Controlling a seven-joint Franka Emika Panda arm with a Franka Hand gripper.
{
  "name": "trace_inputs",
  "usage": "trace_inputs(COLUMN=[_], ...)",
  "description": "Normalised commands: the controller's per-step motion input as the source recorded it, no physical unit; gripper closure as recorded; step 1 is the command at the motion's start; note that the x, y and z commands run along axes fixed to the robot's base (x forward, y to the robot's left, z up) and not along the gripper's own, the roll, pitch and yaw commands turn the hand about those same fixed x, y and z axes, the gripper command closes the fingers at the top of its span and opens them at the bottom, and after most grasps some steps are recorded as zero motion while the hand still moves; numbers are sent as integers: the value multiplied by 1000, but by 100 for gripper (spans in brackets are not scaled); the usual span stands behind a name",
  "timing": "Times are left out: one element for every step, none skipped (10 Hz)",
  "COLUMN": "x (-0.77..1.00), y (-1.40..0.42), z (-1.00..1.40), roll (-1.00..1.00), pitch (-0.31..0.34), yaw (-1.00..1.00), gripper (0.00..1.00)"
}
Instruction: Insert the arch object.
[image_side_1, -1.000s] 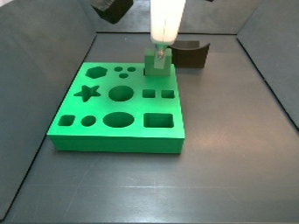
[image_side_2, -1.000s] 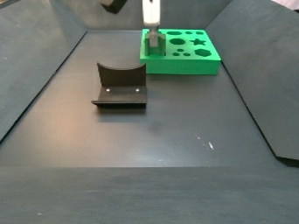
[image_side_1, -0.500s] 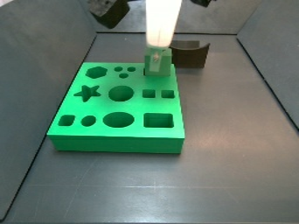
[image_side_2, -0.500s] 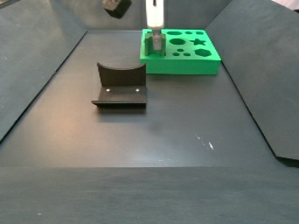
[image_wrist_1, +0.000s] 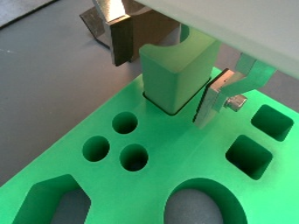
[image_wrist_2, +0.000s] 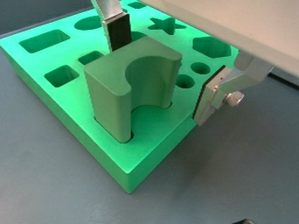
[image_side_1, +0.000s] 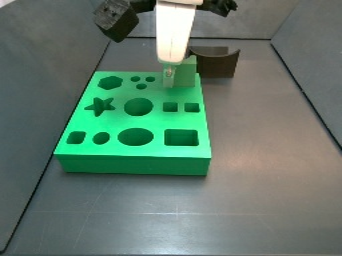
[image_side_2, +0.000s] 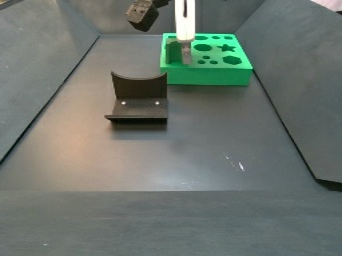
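- One large flat green board with shaped cut-outs, resting on the dark floor; serves as landmark for all items below. Star, hexagon, round, oval and square openings visible across its top in a side view; also seen at the far end of the floor in a side view.
- Dark brown block with a curved notch, close to the board on the open floor; seen just beyond the board's back corner in a side view.
- Arch object, bright green like the board, standing upright at the board's edge, its lower end sunk into a cut-out, most of its height above the board's top face. Curved notch facing outward in a wrist view; plain flat side shown in a wrist view. Only a narrow strip of it visible below the arm in a side view.
- Gripper directly above the board's edge, straddling the arch object. Jaws parted slightly wider than the block: one silver finger with dark pad on one side, the opposite finger on the other, each close beside a face of the arch object. Firm contact not confirmable; a thin gap appears at both pads in both wrist views.
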Motion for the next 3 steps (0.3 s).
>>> trace_inputs(x=[0,0,0], y=[0,0,0], z=[-20,0,0], roll=[-11,-7,0], pitch=[0,0,0], yaw=[0,0,0], gripper=[0,0,0])
